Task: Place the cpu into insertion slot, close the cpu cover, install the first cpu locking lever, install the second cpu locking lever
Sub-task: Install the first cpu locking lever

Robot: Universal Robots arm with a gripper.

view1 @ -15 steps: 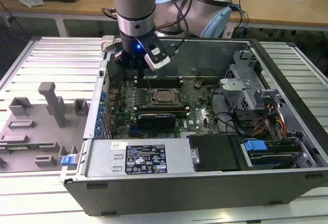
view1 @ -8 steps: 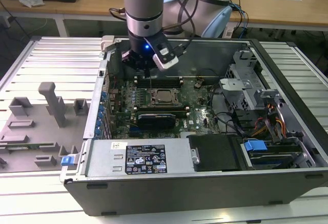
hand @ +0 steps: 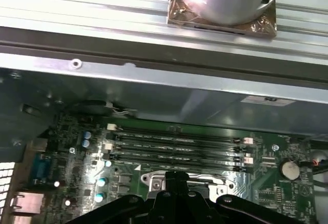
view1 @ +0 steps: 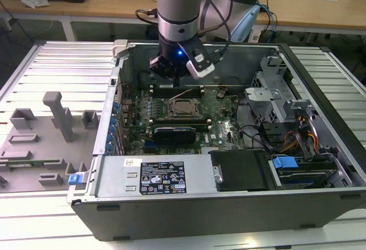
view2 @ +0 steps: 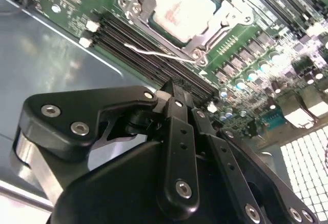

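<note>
Hovering inside the open computer case [view1: 229,207], the gripper [view1: 176,82] hangs over the green motherboard [view1: 226,118], above the long black memory slots [hand: 174,144] and just beside the processor socket. In both wrist views its two black fingers [view2: 180,147] meet at the tips, clenched with nothing visible between them, and they touch nothing on the board. The cpu [view2: 185,9] lies flat in the insertion slot [view2: 223,0], silvery face up, with only a dark rim of the slot showing around it. The cpu cover [view2: 220,29] is down over the chip, its metal frame resting along the chip's edges so the face shows through the window. A thin wire locking lever [view2: 159,54] runs along the socket's side nearest the memory slots; in the exterior view it looks tilted up off the board rather than tucked flat, though whether its end is hooked I cannot tell. The case sits on a slatted metal table [view1: 63,67], with a grey moulded fixture tray [view1: 34,141] right beside it at the exterior view's left, and a labelled power supply box [view1: 160,175] along the case's near wall
</note>
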